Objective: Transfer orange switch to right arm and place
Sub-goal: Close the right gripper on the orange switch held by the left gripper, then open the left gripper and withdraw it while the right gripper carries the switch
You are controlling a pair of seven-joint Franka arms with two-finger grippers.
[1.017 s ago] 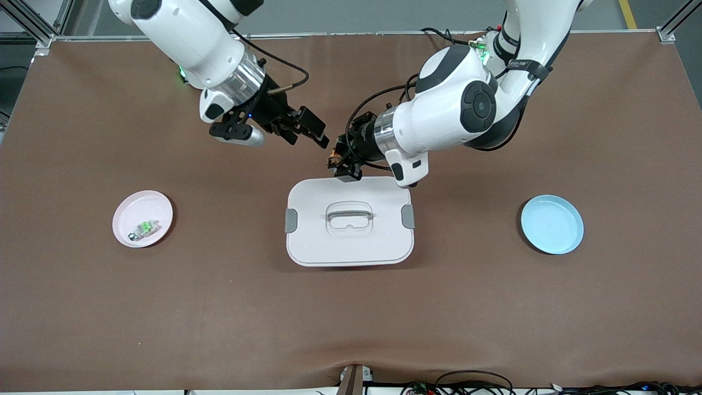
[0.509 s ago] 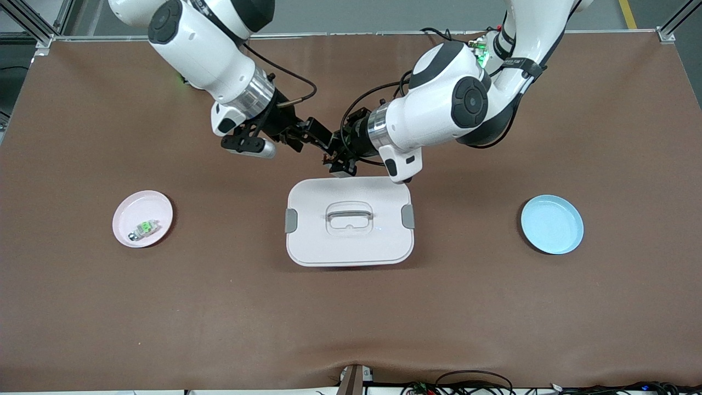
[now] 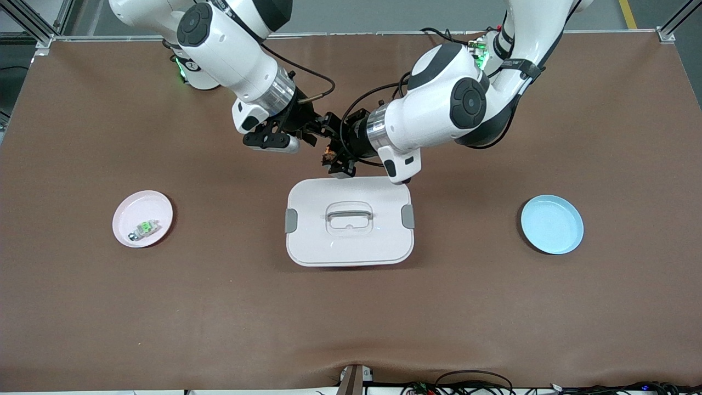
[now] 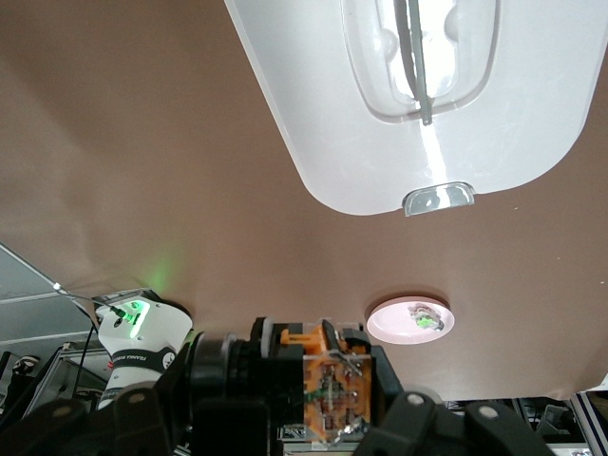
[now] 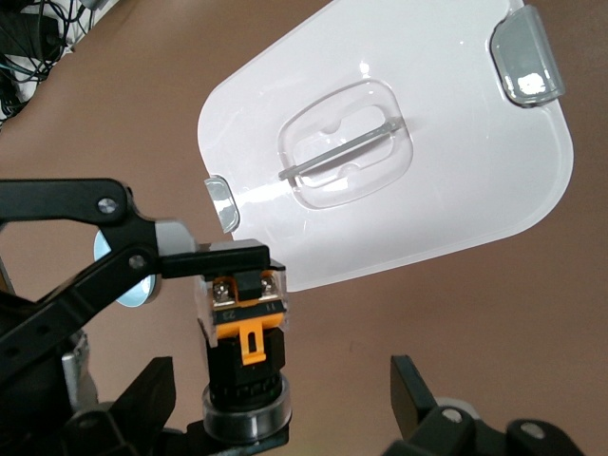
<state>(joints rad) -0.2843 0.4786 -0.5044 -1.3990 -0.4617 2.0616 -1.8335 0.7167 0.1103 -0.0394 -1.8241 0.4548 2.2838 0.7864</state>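
the orange switch (image 5: 243, 328) is up in the air, over the brown counter (image 3: 82, 307) just above the edge of the white lidded box (image 3: 349, 220) that lies nearest the robots. the left gripper (image 3: 335, 160) is clenched on it and holds it out. in the right wrist view you can see a black finger (image 5: 223, 258) pressing on the top of the small block, with its orange part and a round black end showing below.

the right gripper (image 3: 317, 130) is right next to the switch. its fingers are spread wide, and in the right wrist view they stand one on each side of the switch, not touching it yet. one fingertip (image 5: 418, 385) is well off to the side, so there is room to spare.

so this looks like the hand-over step. the switch has not changed hands yet. next, i think the right gripper needs to squeeze shut on the switch, on a part the left one is not covering. only after it has a good hold should the left gripper let go. if the left one lets go too soon, the tiny switch could drop onto the box lid.

after that comes the placing. toward the right arm's end of the counter sits a pink plate (image 3: 127, 207) with a grey part with a green top (image 3: 145, 226) in it. toward the left arm's end is a blue plate (image 3: 552, 224). the pink plate seems the likely spot, but i cannot be sure.
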